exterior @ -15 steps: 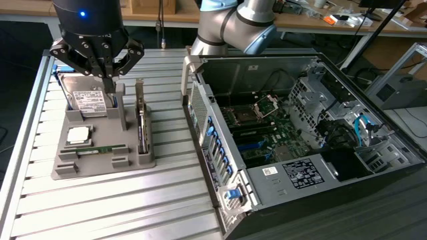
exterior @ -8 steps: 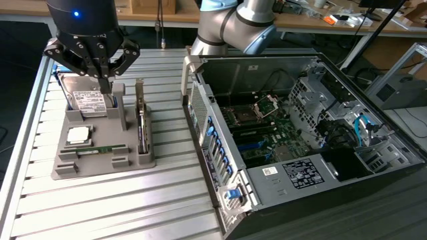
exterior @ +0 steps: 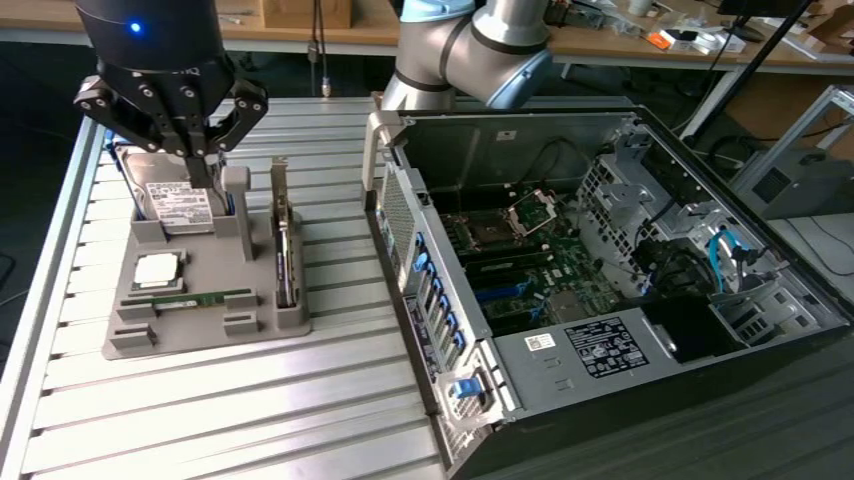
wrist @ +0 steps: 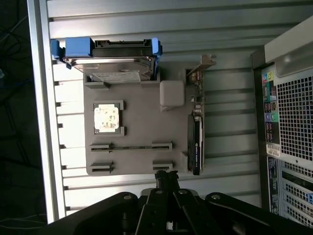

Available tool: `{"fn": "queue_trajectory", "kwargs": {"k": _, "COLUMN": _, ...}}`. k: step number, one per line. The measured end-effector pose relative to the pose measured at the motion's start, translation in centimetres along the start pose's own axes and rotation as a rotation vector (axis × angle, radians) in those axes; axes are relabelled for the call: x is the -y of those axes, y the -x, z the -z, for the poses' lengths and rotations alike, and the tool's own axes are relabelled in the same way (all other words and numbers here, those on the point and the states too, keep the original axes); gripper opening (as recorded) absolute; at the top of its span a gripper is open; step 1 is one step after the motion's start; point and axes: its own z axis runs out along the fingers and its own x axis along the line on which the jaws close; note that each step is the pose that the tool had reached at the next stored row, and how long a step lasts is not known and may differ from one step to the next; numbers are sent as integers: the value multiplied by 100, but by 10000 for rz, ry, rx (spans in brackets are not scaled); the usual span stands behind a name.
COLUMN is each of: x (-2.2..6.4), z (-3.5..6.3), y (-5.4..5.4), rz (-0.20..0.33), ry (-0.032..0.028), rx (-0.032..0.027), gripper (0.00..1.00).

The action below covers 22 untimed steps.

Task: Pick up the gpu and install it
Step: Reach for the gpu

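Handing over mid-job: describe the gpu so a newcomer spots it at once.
Find the gray holder on the slatted table, to the exterior view's left of the open computer case. The gpu stands on edge along the holder's case-side edge. Unlike the boxy hard drive and green memory stick, it is a thin dark card with a silver bracket.

Robotics lab, slatted aluminium worktable [exterior: 200,400], open computer case [exterior: 430,262], cluttered wooden bench [exterior: 607,48] behind

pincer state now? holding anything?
Pincer: closed, holding nothing. The gpu stands on edge in the gray tray.
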Motion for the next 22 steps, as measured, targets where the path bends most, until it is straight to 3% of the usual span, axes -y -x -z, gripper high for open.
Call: {"fn": "queue_trajectory", "kwargs": {"k": 22, "x": 20, "z": 4, "y": -270, "rz": 0, "ry": 0, "rx": 0, "gripper": 11}}
